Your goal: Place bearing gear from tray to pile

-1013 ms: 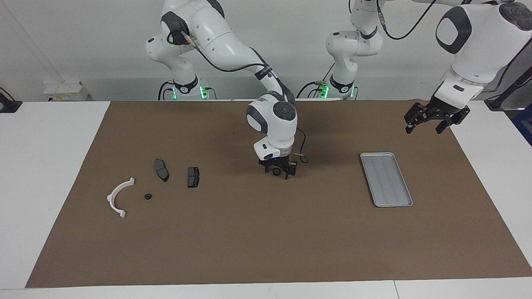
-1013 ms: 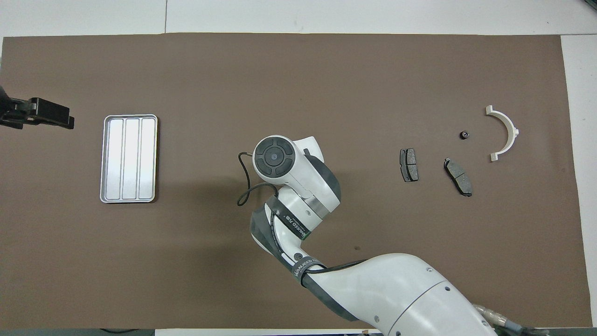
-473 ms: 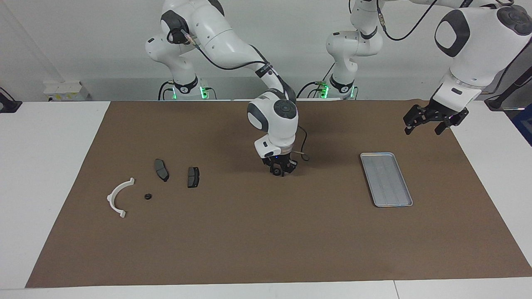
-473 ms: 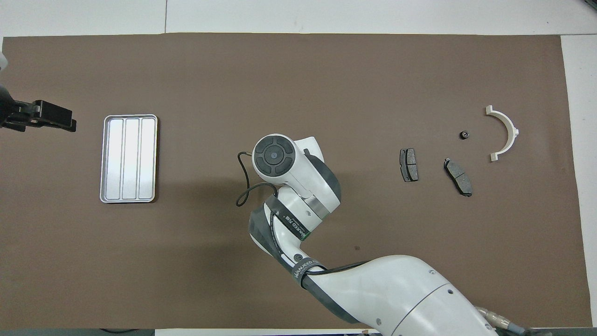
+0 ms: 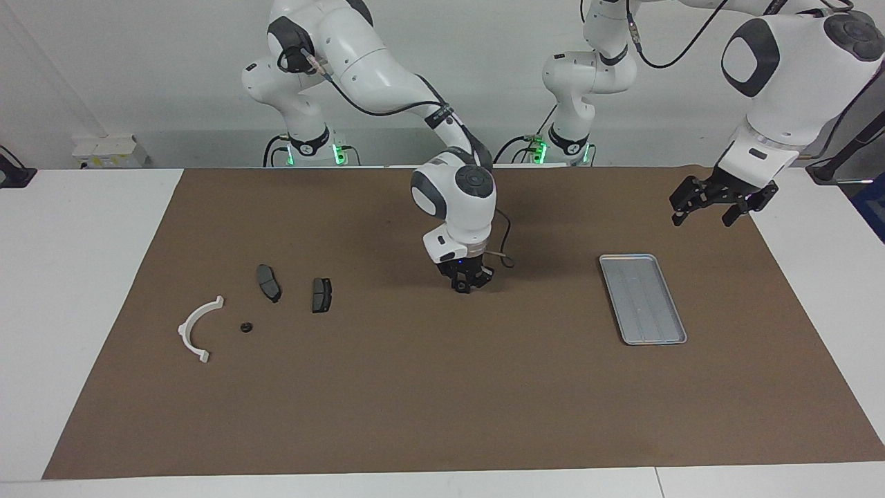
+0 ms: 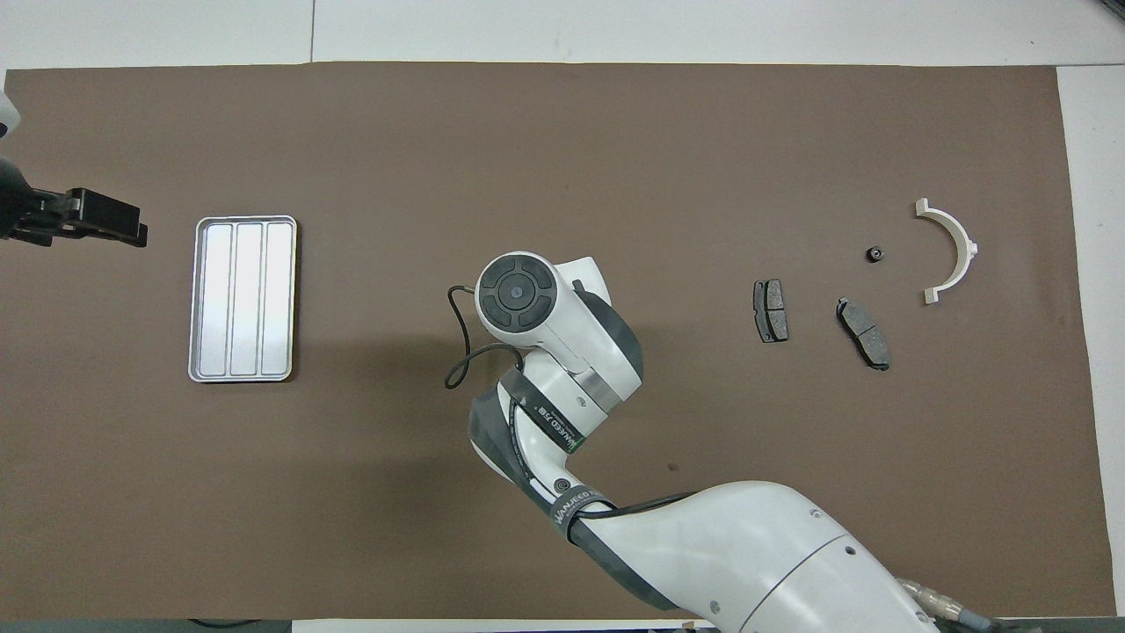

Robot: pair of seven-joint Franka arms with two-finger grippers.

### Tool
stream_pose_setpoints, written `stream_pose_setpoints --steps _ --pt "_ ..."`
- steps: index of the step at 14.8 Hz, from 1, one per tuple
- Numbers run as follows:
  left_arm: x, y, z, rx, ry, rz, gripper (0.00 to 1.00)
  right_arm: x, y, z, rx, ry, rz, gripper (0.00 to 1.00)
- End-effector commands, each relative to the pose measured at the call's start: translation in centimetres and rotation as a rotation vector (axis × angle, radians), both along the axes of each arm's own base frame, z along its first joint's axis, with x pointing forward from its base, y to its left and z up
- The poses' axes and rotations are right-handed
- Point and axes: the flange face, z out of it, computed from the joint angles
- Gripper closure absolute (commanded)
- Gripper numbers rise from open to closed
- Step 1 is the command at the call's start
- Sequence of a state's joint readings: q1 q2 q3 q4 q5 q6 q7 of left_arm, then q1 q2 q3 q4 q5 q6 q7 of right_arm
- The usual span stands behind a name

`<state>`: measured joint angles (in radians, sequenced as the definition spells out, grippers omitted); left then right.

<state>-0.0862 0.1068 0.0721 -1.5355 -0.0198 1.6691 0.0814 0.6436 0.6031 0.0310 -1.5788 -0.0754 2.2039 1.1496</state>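
Note:
Down at the brown mat's middle, my right gripper has its fingers closed around a small dark bearing gear; its own wrist hides both in the overhead view. The silver tray lies bare toward the left arm's end. The pile sits toward the right arm's end: a white bracket, two brake pads and another small black gear. My left gripper hangs open and holds nothing, over the mat's edge beside the tray.
A brown mat covers most of the white table. The right arm stretches over the mat's middle, with a black cable looping beside its wrist.
The right gripper's fingers have closed in on the small gear at the mat's middle. The left gripper has drifted slightly.

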Motion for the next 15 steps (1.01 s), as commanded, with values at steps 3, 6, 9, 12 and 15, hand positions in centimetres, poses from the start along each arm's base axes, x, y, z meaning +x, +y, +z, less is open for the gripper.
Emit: stream_pose_setpoints --steps 3,6,9,12,15 --pt "-0.5 0.0 0.1 0.009 -0.029 -0.011 0.00 1.5 -0.6 2.0 -0.008 0.004 -0.017 1.00" --pt "-0.8 -0.1 0.8 0.006 -0.039 -0.007 0.00 2.9 -2.5 3.1 -0.017 0.008 0.024 1.00" --pt "-0.9 0.0 0.9 0.006 -0.042 -0.003 0.00 4.6 -5.8 6.0 -0.034 0.031 0.098 1.00" --pt "-1.2 0.0 1.4 0.005 -0.041 -0.004 0.00 5.7 -10.1 10.3 -0.032 0.053 0.181 1.00" --pt "-1.3 0.0 1.3 0.005 -0.036 -0.006 0.00 6.8 -15.4 13.7 -0.042 0.082 0.285 1.00"
